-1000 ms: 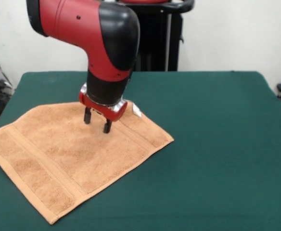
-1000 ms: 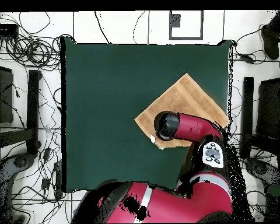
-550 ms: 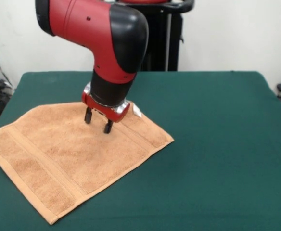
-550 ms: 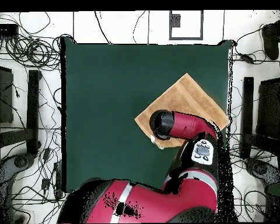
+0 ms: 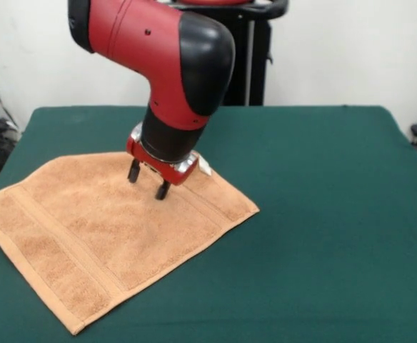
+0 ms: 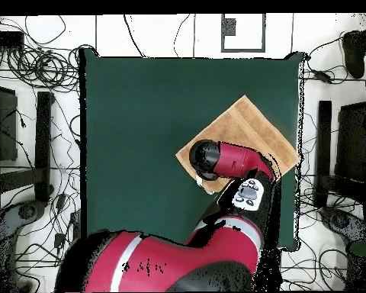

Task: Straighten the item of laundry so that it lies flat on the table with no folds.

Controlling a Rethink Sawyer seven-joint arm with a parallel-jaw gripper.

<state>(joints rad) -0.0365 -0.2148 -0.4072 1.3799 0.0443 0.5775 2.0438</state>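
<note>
The towel (image 5: 101, 229) lies spread flat at the lower left of the front view, on the green table (image 5: 323, 214) (its white tag (image 5: 203, 167) shows at the far corner). The gripper (image 5: 148, 181) hangs directly above the towel's upper right part, fingers (image 5: 163, 190) parted and holding nothing, tips near the cloth.
</note>
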